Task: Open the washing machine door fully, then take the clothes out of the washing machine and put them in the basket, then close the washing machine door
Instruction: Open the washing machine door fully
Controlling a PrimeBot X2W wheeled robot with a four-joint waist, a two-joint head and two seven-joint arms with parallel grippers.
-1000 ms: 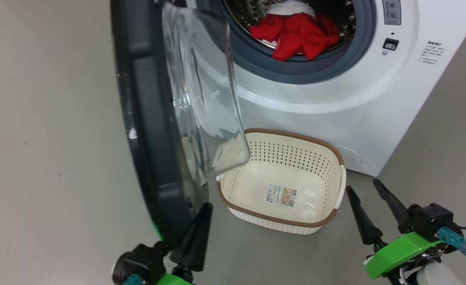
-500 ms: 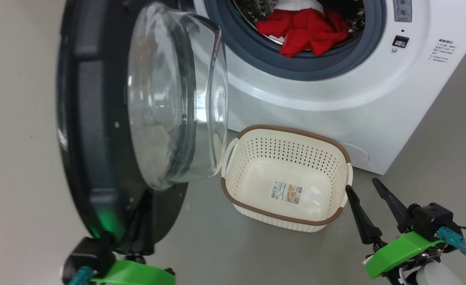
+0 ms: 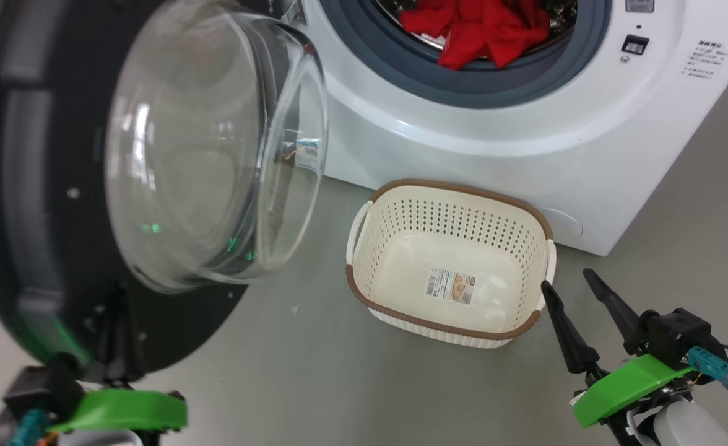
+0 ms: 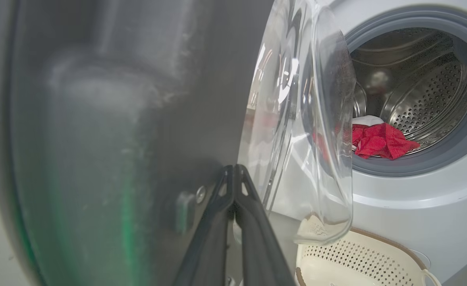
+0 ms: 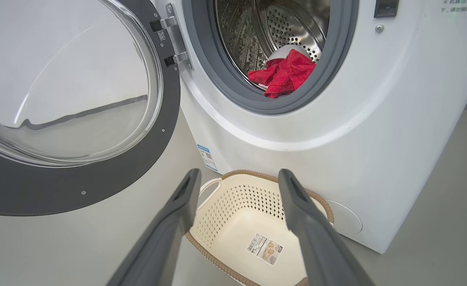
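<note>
One washing machine (image 3: 525,142) stands on the grey floor (image 3: 314,384), and its one round door (image 3: 36,204) hangs open to the machine's left on two metal hinges (image 5: 170,23). The door's clear glass bowl (image 3: 203,148) bulges out from the black rim. The clothes (image 3: 481,31) lie inside the steel drum (image 5: 293,24) in one red heap with a bit of white showing, resting at the front lip by the grey rubber ring (image 3: 481,93). I cannot count the separate garments.

One cream basket (image 3: 457,189) with a brown rim and two side handles sits on the floor just in front of the machine. Its bottom carries one paper label (image 3: 449,285) with a barcode; the print is too small to read. A small blue sticker (image 5: 207,157) sits low on the machine's front, and there are a few lines of writing (image 3: 707,59) by the door opening, equally unreadable.

There are two tools. The left tool (image 4: 233,174) has its fingers pressed together, with the tips at the door's dark inner face near a screw. The right tool (image 3: 565,280) has its fingers wide apart with nothing between them, just beside the basket's right end.
</note>
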